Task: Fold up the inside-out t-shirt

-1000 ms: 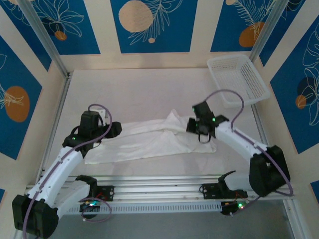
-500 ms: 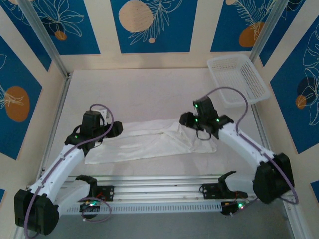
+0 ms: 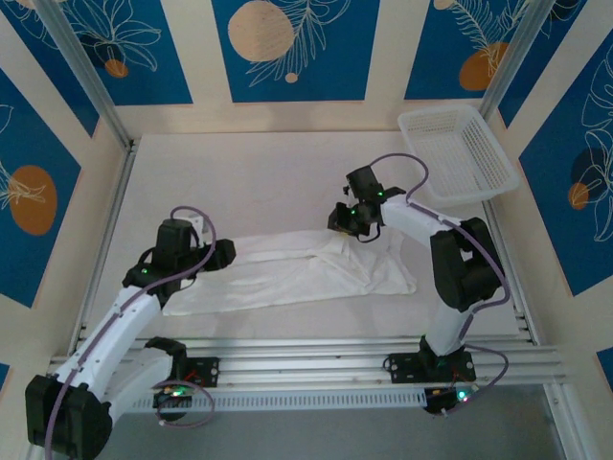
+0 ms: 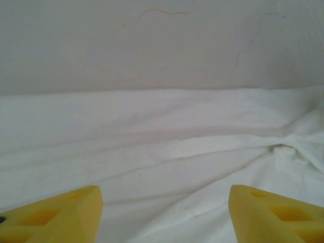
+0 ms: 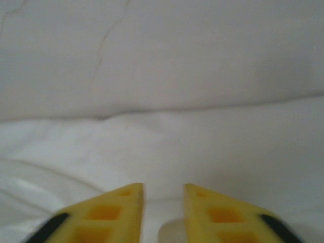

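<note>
Left gripper [image 3: 222, 251] is what we take first: in its wrist view [image 4: 164, 195] the two yellow fingers [image 4: 55, 212] stand wide apart, so it is open, with nothing between them but the cloth lying beneath. From above, it hovers well above the 9 o'clock end of the inside-out t-shirt [image 3: 297, 273] and points toward 3 o'clock

We see the white shirt spread as a long flattened band across the middle of the table [image 3: 259, 182], running from 9 o'clock to 3 o'clock, with soft creases along its length [image 4: 162, 136]

Right gripper [image 3: 340, 220] is at the shirt's 1 o'clock corner, its arm reaching in from 4 o'clock. In its wrist view [image 5: 163, 188] the fingers [image 5: 116, 207] are nearly together with a narrow gap, and a pale lump shows low in that gap; we cannot tell whether this is pinched cloth, nor whether the gripper is closed on anything. White fabric [image 5: 152, 152] lies just ahead of it

A white mesh basket [image 3: 438, 112] sits at the table's 1 o'clock corner, well apart from the shirt
</note>
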Action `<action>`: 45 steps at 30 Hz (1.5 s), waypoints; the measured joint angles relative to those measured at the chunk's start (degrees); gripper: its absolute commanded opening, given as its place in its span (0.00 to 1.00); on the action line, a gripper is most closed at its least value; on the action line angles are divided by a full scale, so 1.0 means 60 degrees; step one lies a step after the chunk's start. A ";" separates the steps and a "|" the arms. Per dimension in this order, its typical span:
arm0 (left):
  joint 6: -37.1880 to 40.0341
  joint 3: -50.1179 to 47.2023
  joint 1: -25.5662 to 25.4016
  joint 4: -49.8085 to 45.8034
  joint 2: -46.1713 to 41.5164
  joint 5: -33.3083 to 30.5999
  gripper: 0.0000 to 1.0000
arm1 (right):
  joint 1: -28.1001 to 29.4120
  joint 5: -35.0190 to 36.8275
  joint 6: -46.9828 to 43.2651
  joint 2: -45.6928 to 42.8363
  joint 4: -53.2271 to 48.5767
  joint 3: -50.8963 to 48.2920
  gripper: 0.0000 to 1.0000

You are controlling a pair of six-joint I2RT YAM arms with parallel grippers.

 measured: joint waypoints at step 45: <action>-0.4856 0.2153 0.0623 0.1657 0.7329 -0.3173 0.00 | -0.2830 -0.0984 0.1049 -0.1118 0.0335 -0.3151 0.00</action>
